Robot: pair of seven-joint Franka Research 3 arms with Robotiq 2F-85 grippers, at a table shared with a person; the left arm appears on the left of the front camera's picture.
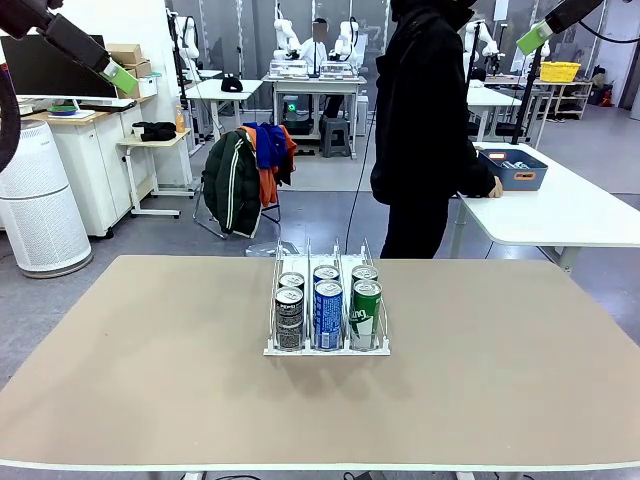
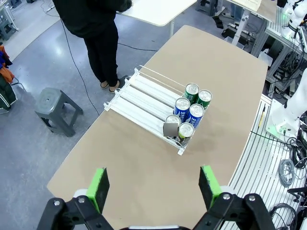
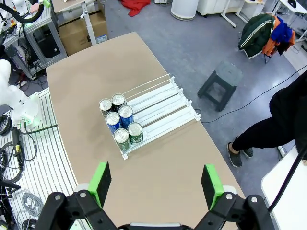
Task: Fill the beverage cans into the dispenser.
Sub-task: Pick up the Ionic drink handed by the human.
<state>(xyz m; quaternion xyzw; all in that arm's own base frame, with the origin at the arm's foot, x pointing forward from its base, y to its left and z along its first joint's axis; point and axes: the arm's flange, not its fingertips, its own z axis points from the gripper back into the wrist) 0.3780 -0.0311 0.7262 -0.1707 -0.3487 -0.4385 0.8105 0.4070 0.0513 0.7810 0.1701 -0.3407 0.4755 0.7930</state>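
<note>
Near edge of the broad tan rectangular table [image 1: 120,400] sits closest in front view, bare up to the middle. There stands the small white-based wire-rail dispenser [image 1: 308,258] w/ three narrow lanes running toward the far side. Six slim aluminium beverage cans w/ silver tops are in it, all upright, two per lane, packed at the rack's near end: black-grey pair [image 1: 289,318] in the L lane, blue pair w/ white lettering [image 1: 328,314] in the mid lane, green pair [image 1: 366,312] in the R lane. Front & rear can of each pair sit just behind one another; can't tell if touching. Far stretch of the lanes is bare. L gripper [image 1: 118,75] hangs high at top L of front view, well above the table; its wrist view looks down on the rack, green-padded fingers [image 2: 100,184] spread wide, nothing btwn them. R gripper [image 1: 535,37] is high at top R, likewise well apart from the cans, fingers [image 3: 210,184] spread wide & holding nothing. A person in black clothing [image 1: 425,120] stands past the far edge, one hand [image 1: 493,187] on a white side table [image 1: 570,215] near a blue plastic tub [image 1: 512,172]. A grey stool [image 2: 55,108] stands on the floor off the table's far end.
</note>
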